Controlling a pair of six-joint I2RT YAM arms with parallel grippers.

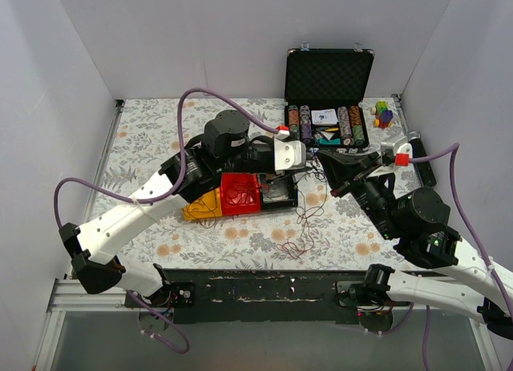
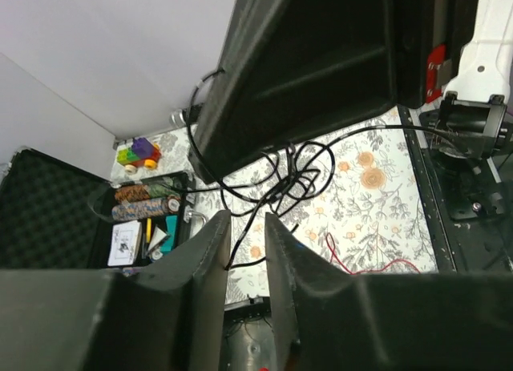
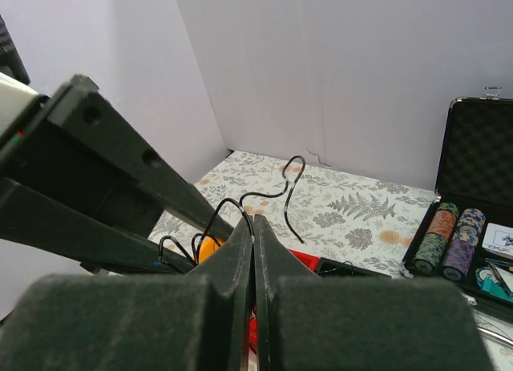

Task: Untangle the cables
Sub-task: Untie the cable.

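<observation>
The cables [image 1: 309, 209] hang as a loose bundle of thin black strands above the floral table, with a red wire [image 1: 295, 244] trailing toward the near edge. My left gripper [image 1: 303, 169] hovers over them. In the left wrist view the left gripper [image 2: 246, 219] has its jaws apart, and one black strand from the tangle [image 2: 292, 175] runs down into the gap and touches the left finger. The red wire [image 2: 353, 263] lies to the right. My right gripper [image 1: 327, 161] is close beside it. In the right wrist view the right gripper [image 3: 253, 220] is shut on a black cable [image 3: 276, 191] that curls up from its tips.
An open black case [image 1: 329, 74] of poker chips stands at the back. A red box [image 1: 240, 193], a yellow object [image 1: 202, 204] and a black tray [image 1: 282, 199] sit under the left arm. A coloured block toy [image 1: 384, 113] is at the back right.
</observation>
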